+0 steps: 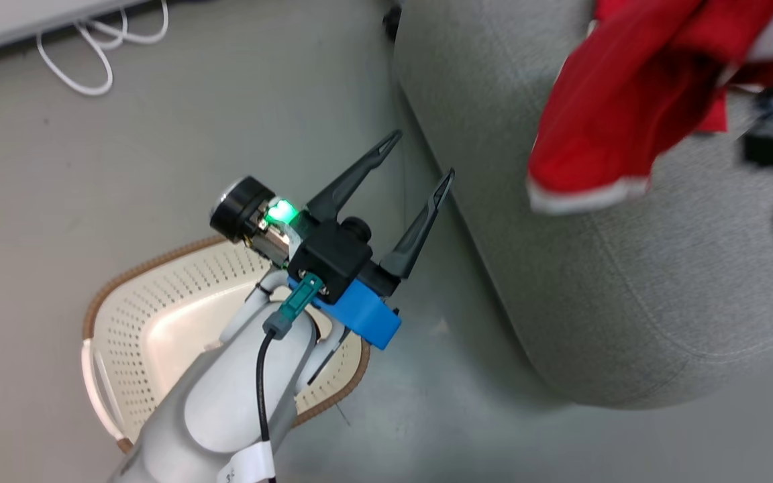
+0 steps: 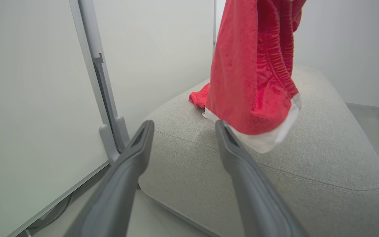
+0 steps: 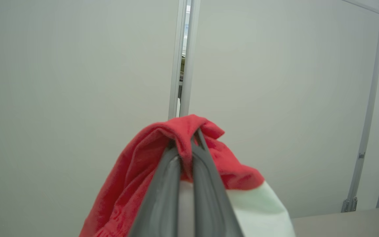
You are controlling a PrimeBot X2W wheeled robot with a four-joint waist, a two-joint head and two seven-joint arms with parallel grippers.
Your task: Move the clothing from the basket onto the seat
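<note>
The task is looking nearly done. The basket (image 1: pixel 151 268), on the floor beside the seat (image 1: pixel 628 302), is showing no clothing in its visible part. One red piece (image 2: pixel 198 97) is lying on the seat. The other piece (image 1: pixel 614 100) is hanging just above the seat, yet to be laid down, drooping in soft folds, bright red with a white hem. The right hand (image 3: pixel 185 144) is clamping its top fold. The left hand (image 1: pixel 423 154) is hovering beside the seat, fingers apart, empty.
</note>
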